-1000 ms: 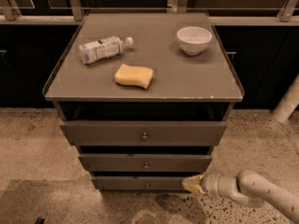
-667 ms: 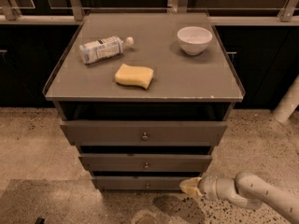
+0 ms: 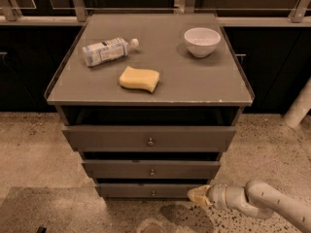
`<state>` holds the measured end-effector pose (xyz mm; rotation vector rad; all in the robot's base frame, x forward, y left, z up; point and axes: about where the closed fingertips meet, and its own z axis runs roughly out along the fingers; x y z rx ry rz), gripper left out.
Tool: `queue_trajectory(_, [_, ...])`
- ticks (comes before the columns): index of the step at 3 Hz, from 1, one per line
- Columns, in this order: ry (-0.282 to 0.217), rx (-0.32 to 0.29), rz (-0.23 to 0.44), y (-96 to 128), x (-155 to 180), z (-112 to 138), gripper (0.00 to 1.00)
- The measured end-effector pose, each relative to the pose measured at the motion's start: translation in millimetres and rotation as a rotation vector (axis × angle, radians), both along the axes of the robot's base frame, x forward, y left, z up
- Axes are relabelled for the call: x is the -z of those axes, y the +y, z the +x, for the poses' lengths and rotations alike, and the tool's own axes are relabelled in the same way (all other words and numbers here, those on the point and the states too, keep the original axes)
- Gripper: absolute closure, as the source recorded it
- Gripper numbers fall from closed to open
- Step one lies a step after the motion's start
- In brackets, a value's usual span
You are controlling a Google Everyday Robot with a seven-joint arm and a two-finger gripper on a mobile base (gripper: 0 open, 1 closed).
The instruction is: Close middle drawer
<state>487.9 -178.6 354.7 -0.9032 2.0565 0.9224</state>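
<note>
A grey cabinet point(image 3: 228, 84) stands on a speckled floor point(image 3: 29, 149) with all three of its drawer fronts standing out from the body in a stepped row. The middle drawer point(image 3: 116, 169) sits between the taller top drawer point(image 3: 107, 138) and the narrow bottom drawer point(image 3: 126, 190), a dark gap showing above its front and a small round knob point(image 3: 152, 172) at its centre. The gripper point(image 3: 199, 196) is low at the lower right, its pale tip pointing left just beside the right end of the bottom drawer, below the middle drawer's right corner; how wide it stands cannot be told. On the cabinet top lie a plastic bottle point(image 3: 104, 51), a yellow sponge point(image 3: 139, 78) and a white bowl point(image 3: 202, 41).
</note>
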Motion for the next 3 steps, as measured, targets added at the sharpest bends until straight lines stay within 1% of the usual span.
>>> queue_trajectory(1, [0.0, 0.0, 0.0, 0.0, 0.0, 0.0, 0.11])
queue_trajectory(2, [0.0, 0.0, 0.0, 0.1, 0.0, 0.0, 0.0])
queue_trajectory(3, [0.0, 0.0, 0.0, 0.1, 0.0, 0.0, 0.0])
